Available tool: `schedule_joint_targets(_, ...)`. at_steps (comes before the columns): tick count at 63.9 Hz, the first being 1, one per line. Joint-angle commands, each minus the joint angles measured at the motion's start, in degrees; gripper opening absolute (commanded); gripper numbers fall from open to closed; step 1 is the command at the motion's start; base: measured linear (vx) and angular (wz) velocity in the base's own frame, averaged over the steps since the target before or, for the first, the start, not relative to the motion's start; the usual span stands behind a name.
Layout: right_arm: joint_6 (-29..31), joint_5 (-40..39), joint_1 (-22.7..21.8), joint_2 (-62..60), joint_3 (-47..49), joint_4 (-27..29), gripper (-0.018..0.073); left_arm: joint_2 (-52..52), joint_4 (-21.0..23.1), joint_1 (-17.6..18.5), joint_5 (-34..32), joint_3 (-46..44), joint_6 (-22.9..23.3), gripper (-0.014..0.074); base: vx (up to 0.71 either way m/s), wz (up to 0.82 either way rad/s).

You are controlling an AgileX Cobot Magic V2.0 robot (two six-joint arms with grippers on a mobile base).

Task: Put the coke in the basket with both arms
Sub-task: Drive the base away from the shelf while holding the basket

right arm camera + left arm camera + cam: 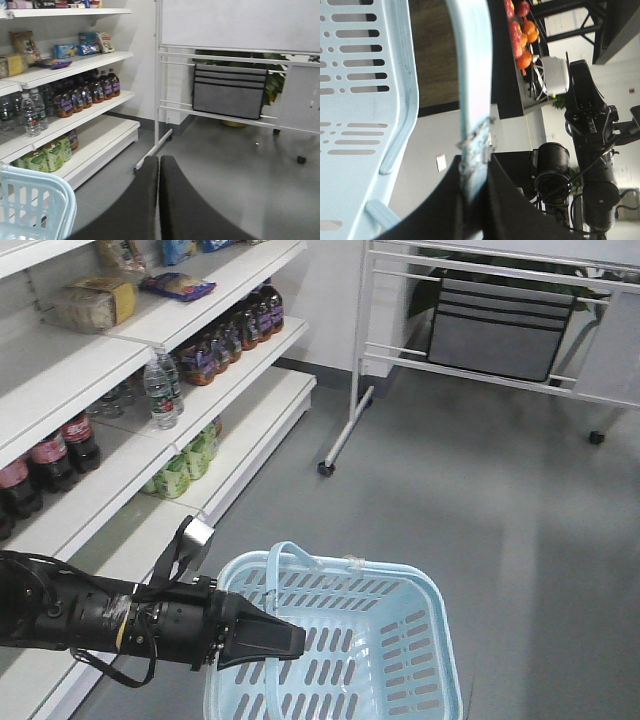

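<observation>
Basket handle [272,575] pinched by L claw [290,640], arm [100,620] horiz.

The left pincer [288,641], its jaws drawn together, is laid across the loop handle [272,575] of the light blue basket [390,568], which is seen by the foot of the shelves [130,480]. Coke bottles [80,442] are kept at a shelf's left end.
</observation>
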State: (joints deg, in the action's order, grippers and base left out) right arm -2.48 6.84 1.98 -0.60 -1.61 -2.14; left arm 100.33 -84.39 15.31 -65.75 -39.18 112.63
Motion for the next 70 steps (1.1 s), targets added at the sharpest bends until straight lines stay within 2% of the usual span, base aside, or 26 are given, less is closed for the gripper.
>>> schedule_joint_targets(1, 0.44, -4.24, -0.18, -1.05, -0.62, -0.16, -0.0009, -2.49, 3.35, 0.21, -13.38, -0.9, -0.63, -0.0006, 0.01, -0.46)
schedule_joint_targets(47, 0.44, -4.24, -0.18, -1.05, -0.62, -0.16, -0.0009, -2.49, 3.35, 0.21, -13.38, -0.9, -0.63, -0.0006, 0.03, -0.45)
schedule_joint_targets(70, 0.44, -4.24, -0.18, -1.05, -0.62, -0.16, -0.0009, -2.49, 3.35, 0.21, -13.38, -0.9, -0.63, -0.0006, 0.08, -0.29)
